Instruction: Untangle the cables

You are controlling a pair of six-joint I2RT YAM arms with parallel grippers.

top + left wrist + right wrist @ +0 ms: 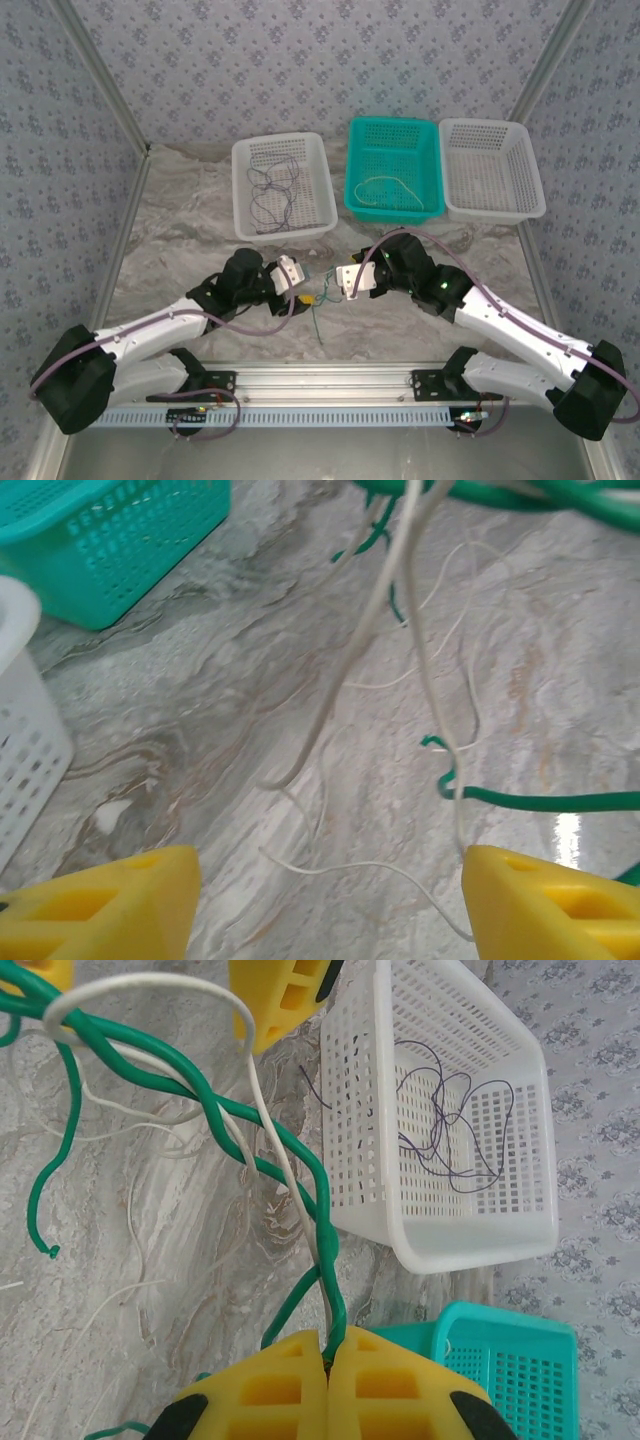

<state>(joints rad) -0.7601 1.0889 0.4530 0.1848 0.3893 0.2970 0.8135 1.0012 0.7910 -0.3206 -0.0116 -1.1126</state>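
Presently, the right gripper (328, 1360) is clamped tight on a green cable (333, 1295). A cream cable (145, 977) twists round that strand and runs down to the yellow fingertips; whether it is also pinched cannot be told. The left gripper (330, 905) stands with its fingers wide apart and nothing between them. Cream and green strands hang loose before it, above the marbled table (180, 230).

Both grippers face each other closely on the near side of the teal basket (395, 213), towards the arm bases. One pale cable (385, 181) lies inside the teal basket. The white basket (285, 230) just left of the teal basket holds the dark purple cables (437, 1110) — a loose tangle on its floor. A second white basket (495, 212) stands just right of the teal basket.
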